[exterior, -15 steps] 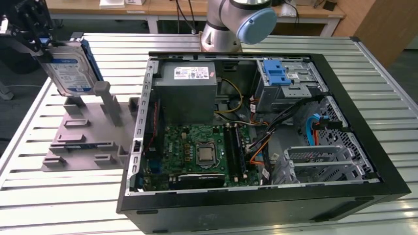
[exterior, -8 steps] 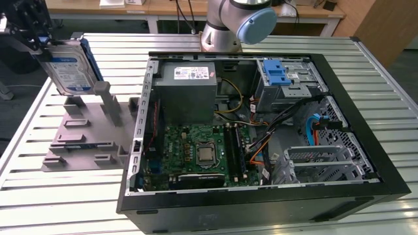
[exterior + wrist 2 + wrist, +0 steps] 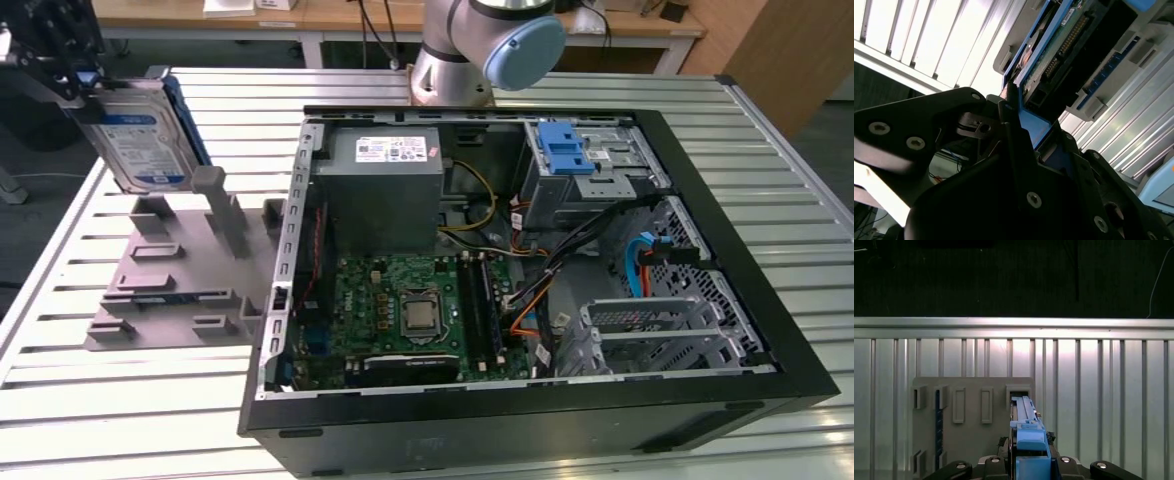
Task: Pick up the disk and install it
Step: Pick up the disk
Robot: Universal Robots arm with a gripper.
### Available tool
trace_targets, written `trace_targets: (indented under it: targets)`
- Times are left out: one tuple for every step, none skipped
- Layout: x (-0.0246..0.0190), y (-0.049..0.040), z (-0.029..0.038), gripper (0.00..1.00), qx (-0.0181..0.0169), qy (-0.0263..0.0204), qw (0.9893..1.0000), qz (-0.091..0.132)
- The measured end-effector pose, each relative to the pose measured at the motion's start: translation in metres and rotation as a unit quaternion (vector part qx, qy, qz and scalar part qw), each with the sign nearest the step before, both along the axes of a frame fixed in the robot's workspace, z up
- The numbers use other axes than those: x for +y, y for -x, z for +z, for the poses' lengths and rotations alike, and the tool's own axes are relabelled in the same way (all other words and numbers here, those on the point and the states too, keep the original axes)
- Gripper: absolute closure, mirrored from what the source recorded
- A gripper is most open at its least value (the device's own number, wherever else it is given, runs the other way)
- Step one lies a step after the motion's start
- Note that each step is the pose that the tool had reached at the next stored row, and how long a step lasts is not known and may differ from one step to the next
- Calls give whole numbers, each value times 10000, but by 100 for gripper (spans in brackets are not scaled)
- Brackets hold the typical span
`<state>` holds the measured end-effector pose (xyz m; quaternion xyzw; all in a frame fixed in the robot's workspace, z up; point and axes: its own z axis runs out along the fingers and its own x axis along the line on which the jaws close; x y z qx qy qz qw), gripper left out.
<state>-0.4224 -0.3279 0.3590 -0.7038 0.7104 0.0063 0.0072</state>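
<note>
The flat rectangular grey metal disk (image 3: 140,140) with a blue-and-white label and blue plastic rails hung upright outside the open black computer case (image 3: 534,405), on the exterior view's left of it, the black gripper's (image 3: 80,92) fingers apparently clenched on its upper end, so the carry wanted a firm, untilted hold.

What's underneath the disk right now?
The grey holder with its slots and posts, on the slatted table; the disk hangs above it in the gripper. In the first wrist view the disk covers part of the holder.
</note>
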Motion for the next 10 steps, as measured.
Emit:
trace_targets:
  targets:
    - [0, 0, 4, 64, 0, 0, 10000, 0]
    - [0, 0, 9, 64, 0, 0, 10000, 0]
    - [0, 0, 13, 64, 0, 0, 10000, 0]
    - [0, 0, 18, 64, 0, 0, 10000, 0]
    - [0, 0, 23, 64, 0, 0, 10000, 0]
    - [0, 0, 27, 64, 0, 0, 10000, 0]
    - [0, 0, 32, 64, 0, 0, 10000, 0]
    - [0, 0, 36, 64, 0, 0, 10000, 0]
    - [0, 0, 40, 64, 0, 0, 10000, 0]
    - [0, 0, 44, 64, 0, 0, 10000, 0]
